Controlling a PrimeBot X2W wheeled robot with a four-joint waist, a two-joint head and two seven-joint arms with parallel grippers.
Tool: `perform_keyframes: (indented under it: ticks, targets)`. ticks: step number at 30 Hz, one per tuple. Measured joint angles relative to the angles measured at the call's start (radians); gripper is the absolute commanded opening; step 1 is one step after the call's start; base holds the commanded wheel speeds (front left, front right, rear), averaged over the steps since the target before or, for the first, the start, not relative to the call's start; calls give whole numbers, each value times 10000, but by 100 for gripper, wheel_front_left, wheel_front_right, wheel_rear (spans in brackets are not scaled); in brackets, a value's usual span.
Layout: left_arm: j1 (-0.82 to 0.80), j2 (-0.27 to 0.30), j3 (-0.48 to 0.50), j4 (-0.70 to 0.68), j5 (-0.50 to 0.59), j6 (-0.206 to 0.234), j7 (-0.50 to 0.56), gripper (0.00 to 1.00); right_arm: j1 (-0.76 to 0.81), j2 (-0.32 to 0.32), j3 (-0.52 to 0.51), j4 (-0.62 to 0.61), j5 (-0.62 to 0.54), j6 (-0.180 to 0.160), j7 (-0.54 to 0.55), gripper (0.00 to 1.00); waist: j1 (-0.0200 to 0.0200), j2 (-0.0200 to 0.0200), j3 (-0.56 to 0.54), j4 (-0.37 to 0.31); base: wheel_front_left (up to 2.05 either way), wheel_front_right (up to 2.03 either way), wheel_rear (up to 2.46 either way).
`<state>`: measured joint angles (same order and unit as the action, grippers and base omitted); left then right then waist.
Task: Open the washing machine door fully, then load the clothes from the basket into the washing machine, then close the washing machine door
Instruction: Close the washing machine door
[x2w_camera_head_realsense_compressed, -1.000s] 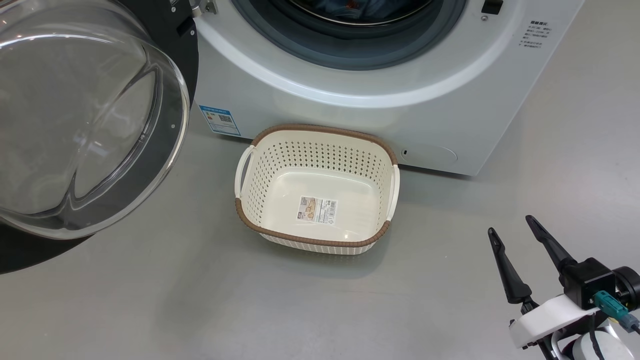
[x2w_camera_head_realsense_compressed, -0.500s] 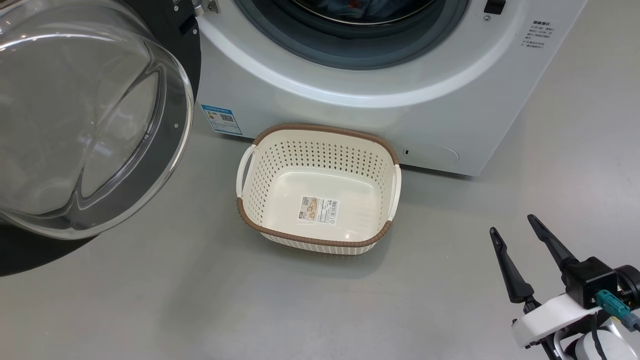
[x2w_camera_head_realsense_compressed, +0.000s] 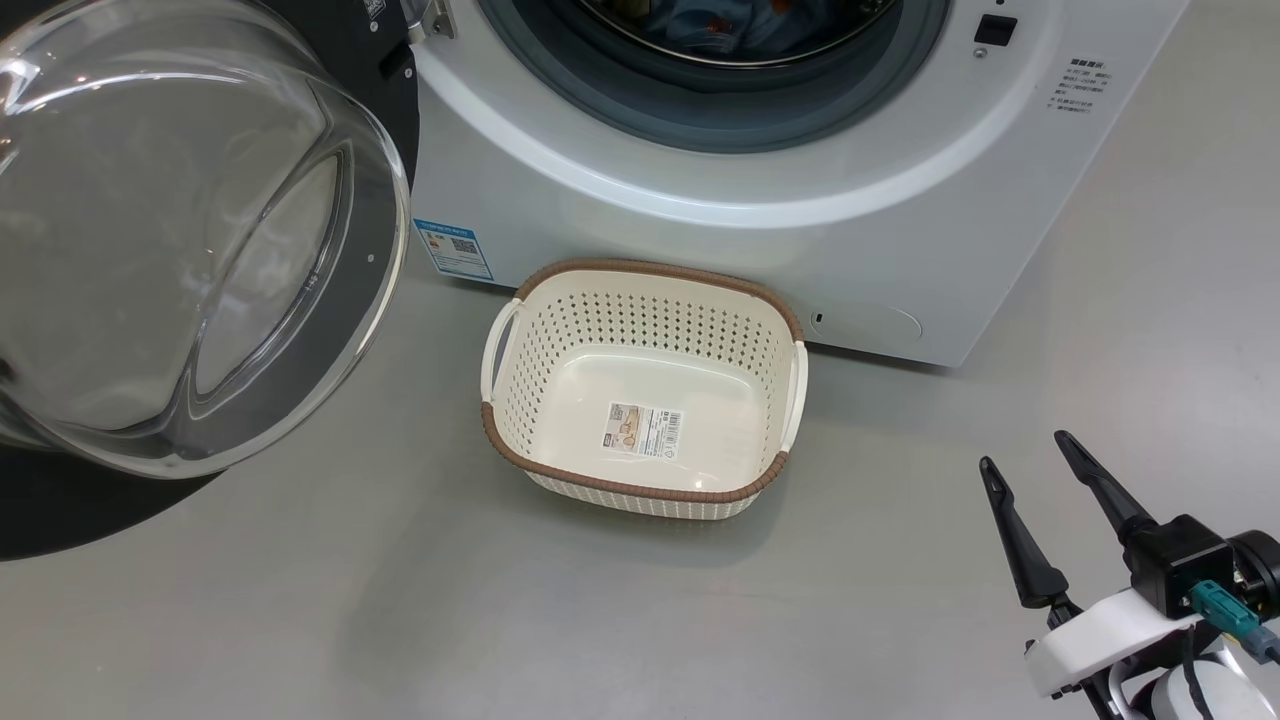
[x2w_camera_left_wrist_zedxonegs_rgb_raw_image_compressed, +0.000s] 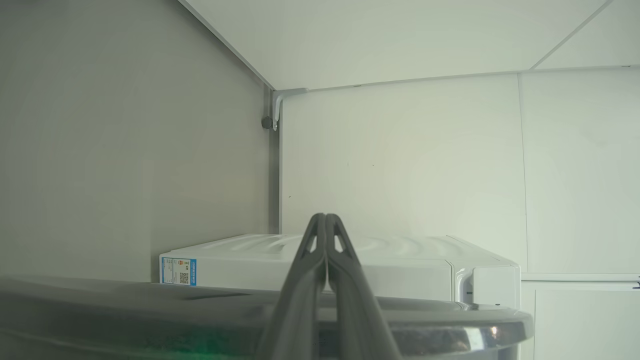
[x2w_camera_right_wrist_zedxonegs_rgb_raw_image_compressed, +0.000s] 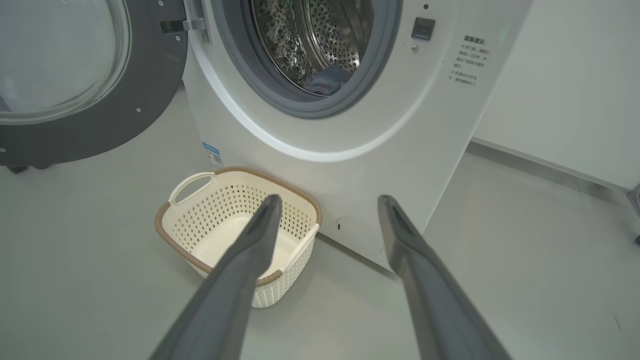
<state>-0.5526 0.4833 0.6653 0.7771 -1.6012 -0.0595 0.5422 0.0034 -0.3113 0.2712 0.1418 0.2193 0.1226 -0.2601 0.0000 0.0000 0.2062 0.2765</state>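
Clothes (x2w_camera_head_realsense_compressed: 730, 22) lying inside drum (x2w_camera_right_wrist_zedxonegs_rgb_raw_image_compressed: 320, 30) of washing machine (x2w_camera_head_realsense_compressed: 700, 220); basket (x2w_camera_head_realsense_compressed: 650, 266) sitting empty on floor (x2w_camera_head_realsense_compressed: 400, 600), just beside machine front. Head camera tilting up versus 1 second ago: whole picture sliding down, more drum showing, door itself swinging slightly toward closed. Washing machine door (x2w_camera_head_realsense_compressed: 180, 260) hanging wide open. Right tool (x2w_camera_head_realsense_compressed: 1022, 450) staying spread, gripping nothing; left tool (x2w_camera_left_wrist_zedxonegs_rgb_raw_image_compressed: 325, 220) pressed together near door edge. Loading looking done; door closing judged remaining.

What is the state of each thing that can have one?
Large round black-rimmed glass washing machine door: open wide.
Big white front-loading washing machine: drum exposed.
Light blue printed clothes: inside the drum.
Cream-white perforated plastic basket: upright, empty.
Left gripper: shut, empty.
Right gripper: open, empty.
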Motion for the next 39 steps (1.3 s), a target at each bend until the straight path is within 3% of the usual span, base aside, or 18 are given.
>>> perform_keyframes:
  ticks: [8, 21, 39]
  targets:
    - [20, 8, -240, -8, 61, -291, 437, 0, 1, -15, 12, 15, 0, 0, 0, 100, 0, 0, -109, -5, 0, 0, 0]
    - [42, -46, -324, -35, -21, -385, 926, 0, 3, 8, 6, 17, 2, 0, 0, 100, 0, 0, -192, -6, 0, 0, 0]
    - [474, -545, -848, -454, -38, -545, 1825, 0, 72, 385, -178, 100, 17, 0, 0, 100, 0, 0, -622, 161, 0, 0, 0]
